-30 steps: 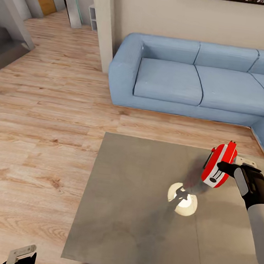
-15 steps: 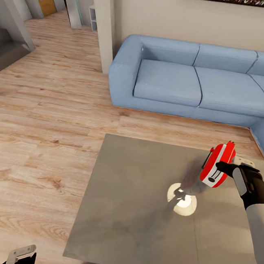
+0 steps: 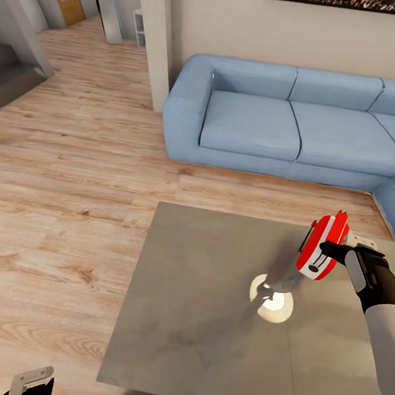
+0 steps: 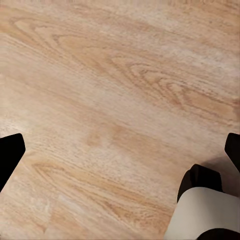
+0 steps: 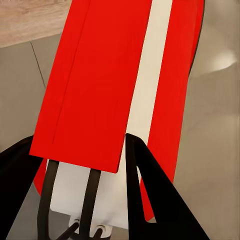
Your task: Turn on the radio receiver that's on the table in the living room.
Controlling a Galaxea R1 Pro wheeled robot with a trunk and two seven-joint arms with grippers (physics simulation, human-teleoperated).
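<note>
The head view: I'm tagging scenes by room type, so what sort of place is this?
Most likely a home living room: a light-blue corner sofa against a beige wall, a framed picture above it, a low grey table on light wood floor. The right gripper holds a red radio receiver over the table.

1. Small rounded red box radio (image 3: 319,251): bright red shell, white band, black trim.
2. Low rectangular table with a glossy top (image 3: 208,321): flat grey, one pale round glare spot.
3. Plank floor (image 3: 63,194): light wood, darker wavy grain.
4. Cushioned corner sofa (image 3: 279,124): light blue.
5. Right gripper (image 3: 338,250): black fingers, white forearm.
</note>
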